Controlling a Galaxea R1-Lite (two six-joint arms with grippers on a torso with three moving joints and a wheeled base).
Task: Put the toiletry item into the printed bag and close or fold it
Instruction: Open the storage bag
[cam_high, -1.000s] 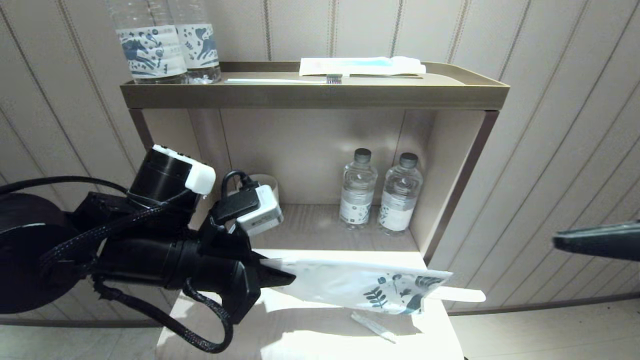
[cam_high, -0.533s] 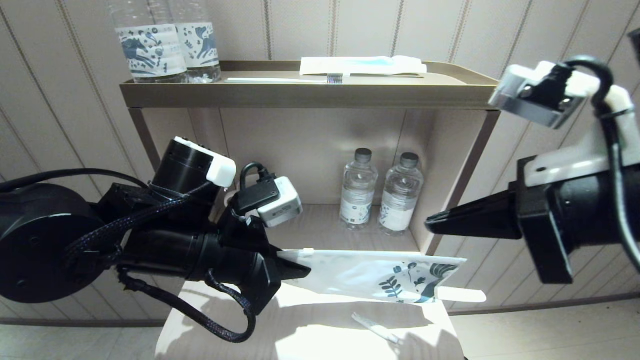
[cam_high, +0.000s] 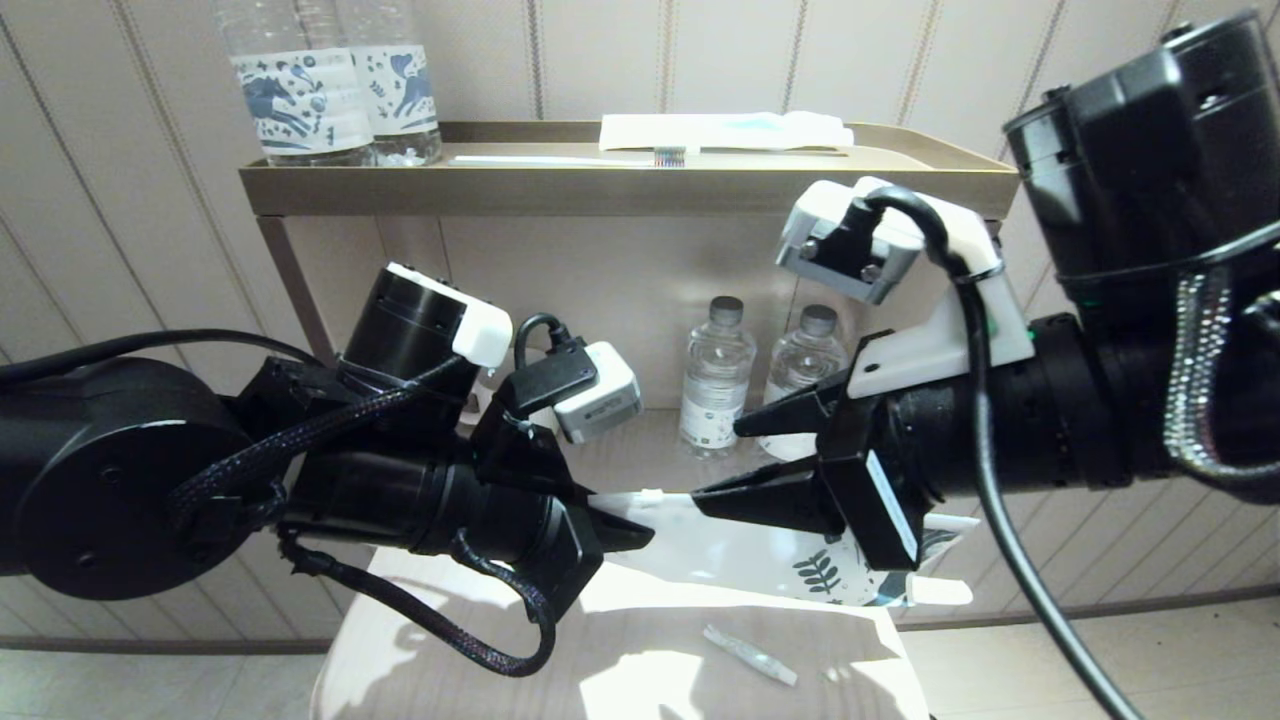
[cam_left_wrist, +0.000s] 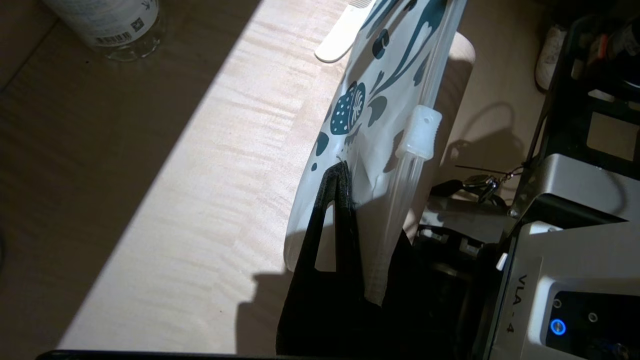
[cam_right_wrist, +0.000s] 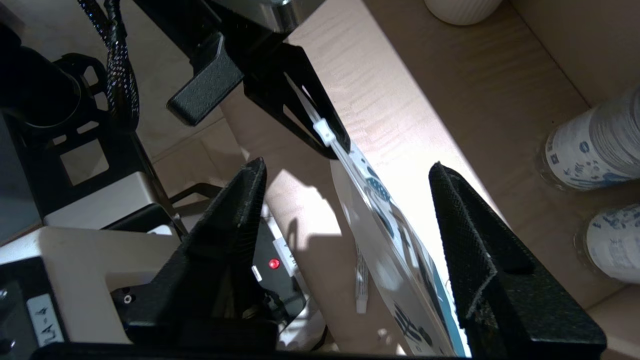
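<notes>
Your left gripper (cam_high: 635, 533) holds the printed bag (cam_high: 745, 550) over the table (cam_high: 640, 670); your right gripper (cam_high: 725, 462) is opening as it moves in toward it.

On the left, your fingers (cam_left_wrist: 340, 190) are pressed together on the bag's plain end, keeping it lifted edge-up above the sunlit tabletop, its white zip slider (cam_high: 652, 495) near your grip. A small clear packet (cam_high: 750, 655) lies on the table under the bag. A pale flat stick (cam_high: 940, 591) lies on the table behind the bag's printed end. On the right, your fingers (cam_right_wrist: 470, 250) are spread, one on each side of the bag without touching. Two water bottles (cam_high: 716, 375) stand in the shelf behind.
</notes>
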